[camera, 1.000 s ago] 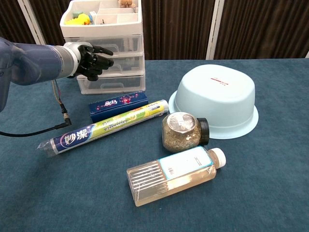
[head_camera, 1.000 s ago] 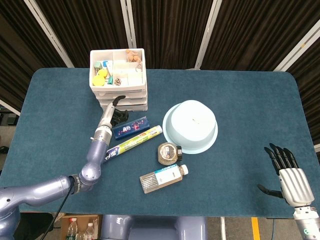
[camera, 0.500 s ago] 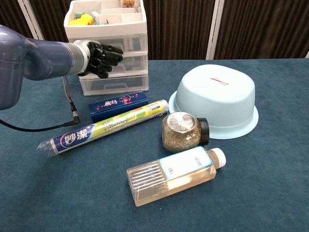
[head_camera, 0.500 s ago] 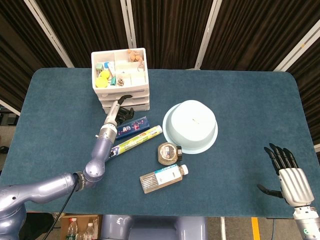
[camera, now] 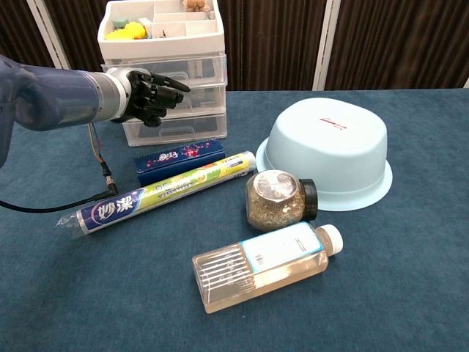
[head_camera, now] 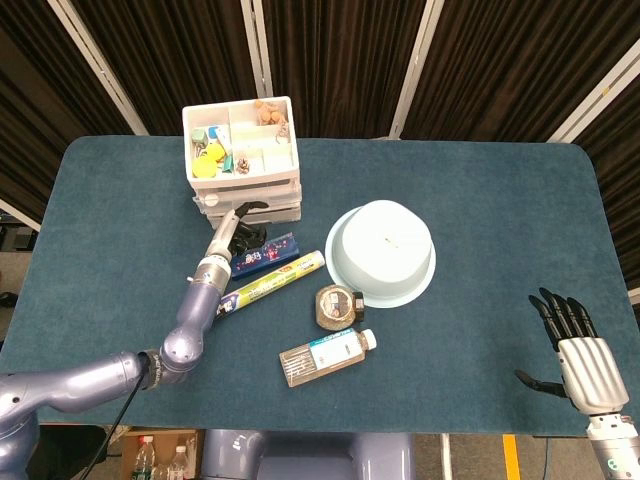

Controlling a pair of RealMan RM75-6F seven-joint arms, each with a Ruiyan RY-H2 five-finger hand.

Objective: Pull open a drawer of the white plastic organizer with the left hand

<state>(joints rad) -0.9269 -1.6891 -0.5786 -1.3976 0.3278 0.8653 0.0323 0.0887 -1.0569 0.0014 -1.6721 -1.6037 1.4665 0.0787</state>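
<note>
The white plastic organizer [head_camera: 284,176] [camera: 205,70] stands at the table's back left, with an open top tray of small items above three clear drawers. My left hand [head_camera: 238,232] [camera: 150,94] is at the front of the middle drawer [camera: 201,97], its fingers curled in and one finger pointing right. Whether a finger hooks the drawer's handle is hidden by the hand. The top drawer's front sticks out slightly past the others. My right hand [head_camera: 575,345] rests at the table's front right, fingers apart and empty.
Just in front of the organizer lie a blue box [camera: 179,160] and a foil-wrap roll [camera: 157,192]. An upturned pale blue bowl [camera: 330,150], a jar of seeds [camera: 278,199] and a clear bottle on its side [camera: 260,264] fill the middle.
The organizer slid a little to the right a second ago and has stayed since. My left hand has drawn slightly back. The right hand is still.
</note>
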